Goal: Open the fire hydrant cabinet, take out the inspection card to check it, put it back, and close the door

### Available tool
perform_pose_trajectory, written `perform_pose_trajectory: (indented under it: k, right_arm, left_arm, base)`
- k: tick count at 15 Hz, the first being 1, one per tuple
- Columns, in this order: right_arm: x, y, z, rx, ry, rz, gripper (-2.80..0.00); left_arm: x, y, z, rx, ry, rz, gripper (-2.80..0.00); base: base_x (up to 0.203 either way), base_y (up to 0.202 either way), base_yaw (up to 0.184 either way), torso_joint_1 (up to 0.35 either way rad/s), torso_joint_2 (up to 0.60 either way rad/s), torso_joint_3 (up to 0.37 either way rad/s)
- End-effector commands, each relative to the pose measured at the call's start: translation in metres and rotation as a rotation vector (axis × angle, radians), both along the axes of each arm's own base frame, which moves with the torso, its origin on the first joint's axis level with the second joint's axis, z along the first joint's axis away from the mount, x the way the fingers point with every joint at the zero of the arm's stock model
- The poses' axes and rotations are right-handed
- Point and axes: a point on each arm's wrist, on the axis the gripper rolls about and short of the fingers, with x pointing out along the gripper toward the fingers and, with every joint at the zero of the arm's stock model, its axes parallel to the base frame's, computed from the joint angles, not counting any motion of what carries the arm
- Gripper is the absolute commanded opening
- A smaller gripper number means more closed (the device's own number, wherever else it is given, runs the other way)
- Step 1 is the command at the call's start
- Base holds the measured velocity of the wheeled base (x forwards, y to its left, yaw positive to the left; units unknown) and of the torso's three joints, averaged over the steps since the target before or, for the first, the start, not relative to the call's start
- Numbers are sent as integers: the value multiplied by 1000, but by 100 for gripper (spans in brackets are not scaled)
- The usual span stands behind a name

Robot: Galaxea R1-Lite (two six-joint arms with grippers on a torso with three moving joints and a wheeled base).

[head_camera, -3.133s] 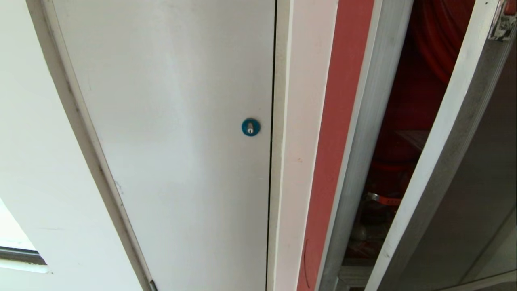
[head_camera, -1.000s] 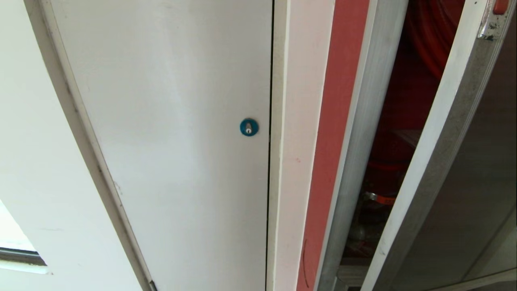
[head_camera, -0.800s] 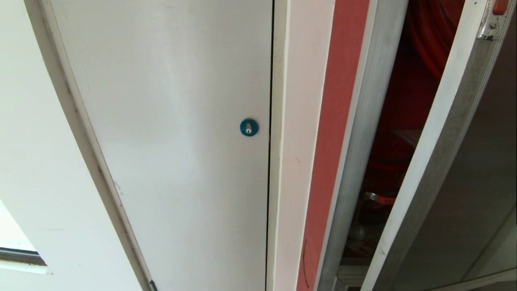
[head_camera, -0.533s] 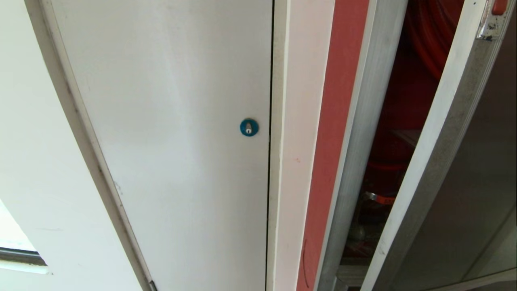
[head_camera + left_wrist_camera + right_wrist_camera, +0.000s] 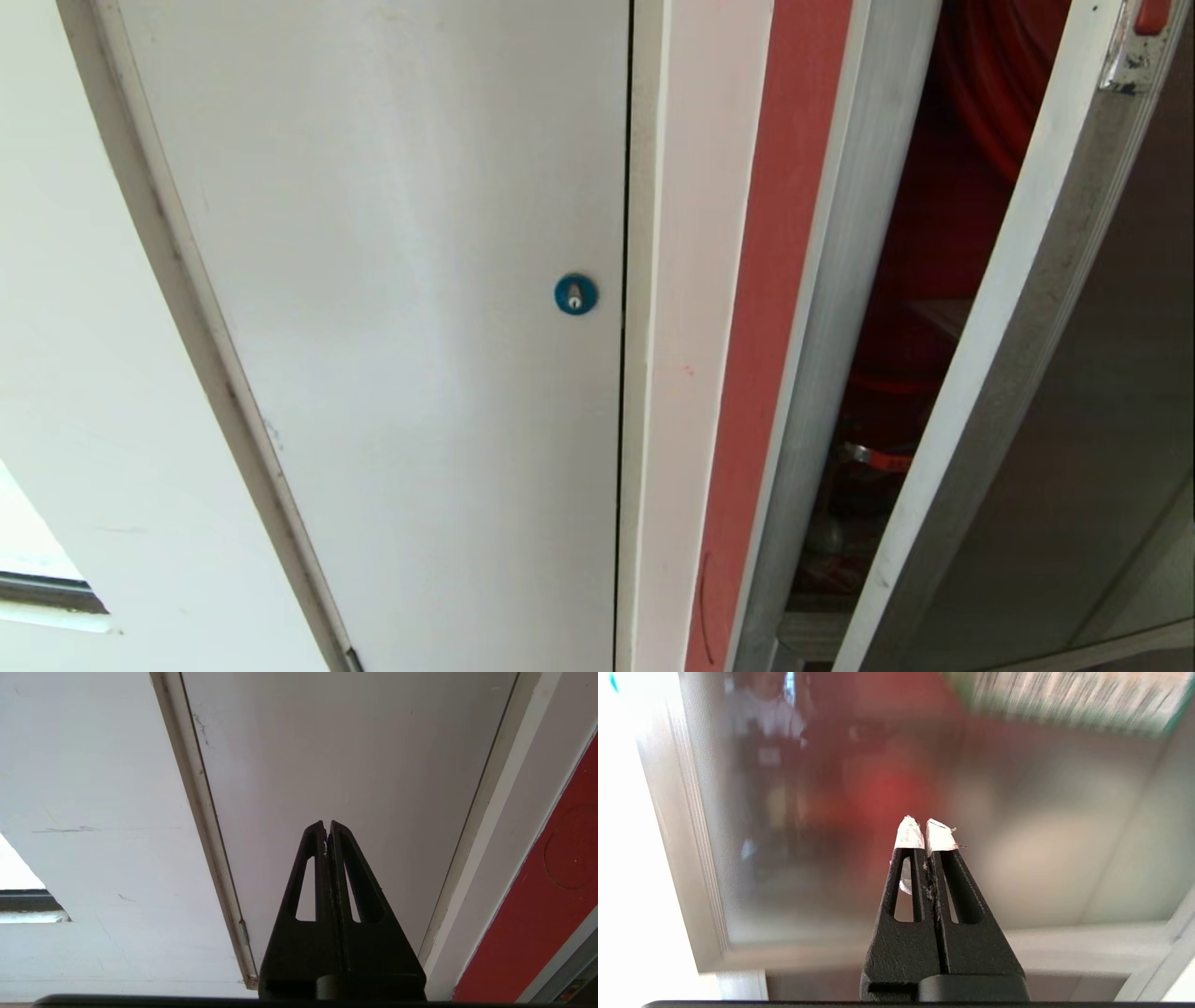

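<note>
With jaws together and empty, the right gripper (image 5: 926, 833) faced the door (image 5: 1074, 373) (ajar from the fire hydrant cabinet (image 5: 896, 280)); pushing its frame squarely seemed wisest.

**Non-task items in view**

A plain white door (image 5: 392, 308) is seen shut, filling most of the head view. A round blue lock (image 5: 576, 294) is set near its right edge, about mid-height. A white jamb strip (image 5: 686, 308) runs alongside that edge. A white wall (image 5: 65, 373) is seen past the left edge.
</note>
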Motion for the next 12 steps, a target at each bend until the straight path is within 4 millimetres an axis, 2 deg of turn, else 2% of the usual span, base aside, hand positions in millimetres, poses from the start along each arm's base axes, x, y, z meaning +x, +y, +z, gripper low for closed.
perform_pose_trajectory:
  k: [1,4,10,12]
  right_arm:
    - [7,0,-30,7,7,3,-280]
    - [22,0,-59,23,-3,14,-280]
    - [24,1,-81,64,190,62,-280]
    - [24,1,-80,64,182,63,-280]
  left_arm:
    - [0,0,0,0,0,0,-280]
    - [0,0,0,0,0,0,-280]
    - [0,0,0,0,1,0,-280]
    - [0,0,0,0,1,0,-280]
  base:
    - [0,0,0,0,0,0]
    - [0,0,0,0,0,0]
    - [0,0,0,0,0,0]
    - [0,0,0,0,0,0]
